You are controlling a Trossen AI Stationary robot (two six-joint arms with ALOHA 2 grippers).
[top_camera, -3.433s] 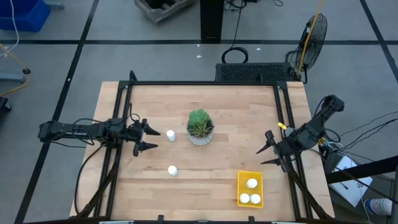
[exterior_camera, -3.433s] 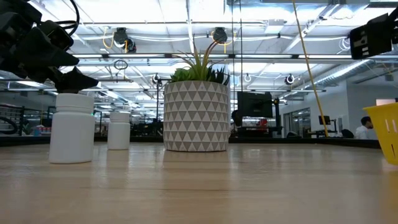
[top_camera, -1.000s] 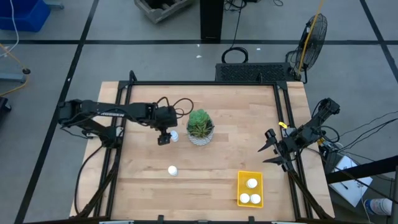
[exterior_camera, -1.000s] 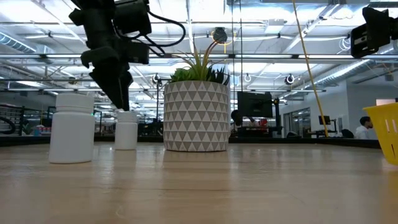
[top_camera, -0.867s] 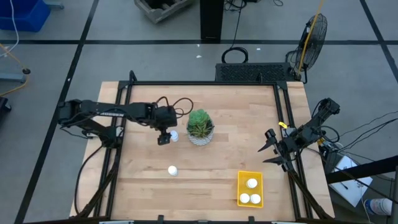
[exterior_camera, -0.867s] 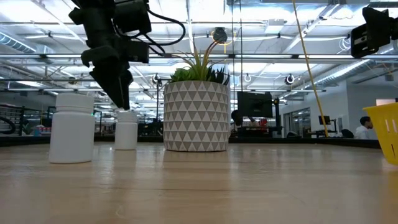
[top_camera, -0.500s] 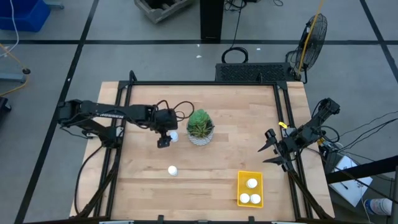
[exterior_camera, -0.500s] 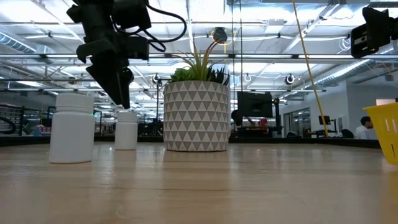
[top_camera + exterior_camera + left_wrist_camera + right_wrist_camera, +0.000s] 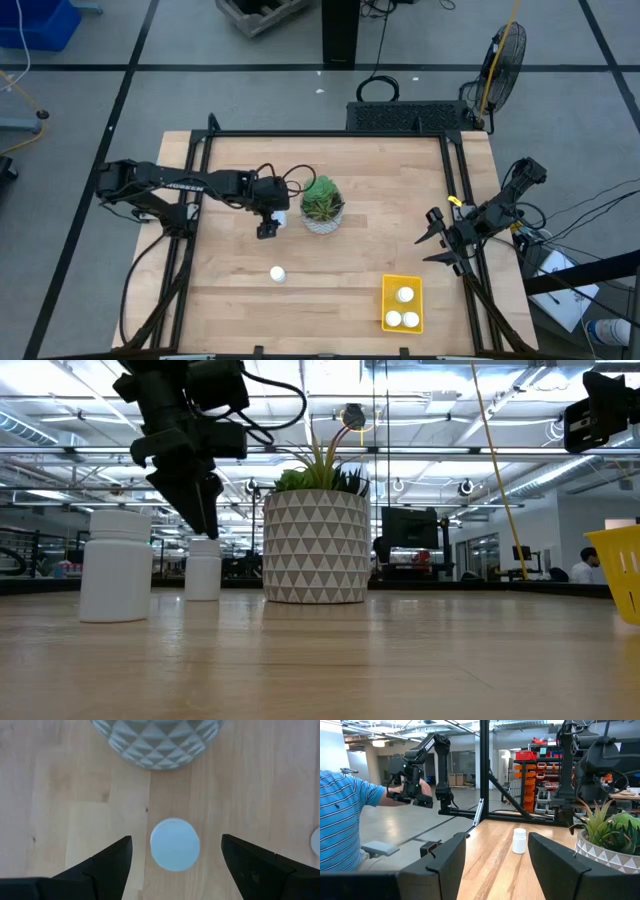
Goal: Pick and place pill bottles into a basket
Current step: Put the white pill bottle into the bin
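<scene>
Your left gripper (image 9: 267, 226) hangs over the tabletop (image 9: 350, 280) just beside the potted plant (image 9: 322, 204), pointing down at the pill bottle (image 9: 175, 844) that stands upright next to the pot. In the left wrist view its fingers (image 9: 102, 865) are spread wide, one on each side of the white cap and clear of it, so nothing is grasped. In the low view the gripper's tips sit just above that bottle's cap (image 9: 203, 546). A second pill bottle (image 9: 277, 273) stands alone nearer the front edge, well apart from the first; in the low view it is the larger one (image 9: 116, 565) on the left. Three more pill bottles (image 9: 404, 295) lie inside the yellow basket (image 9: 388, 303) at the front right of the tabletop. Your right gripper (image 9: 432, 244) waits at the right edge of the tabletop, near the frame rail, with its fingers (image 9: 442, 860) spread apart and holding nothing. In the right wrist view, a person in a blue striped shirt (image 9: 342, 815) is beyond the tabletop.
</scene>
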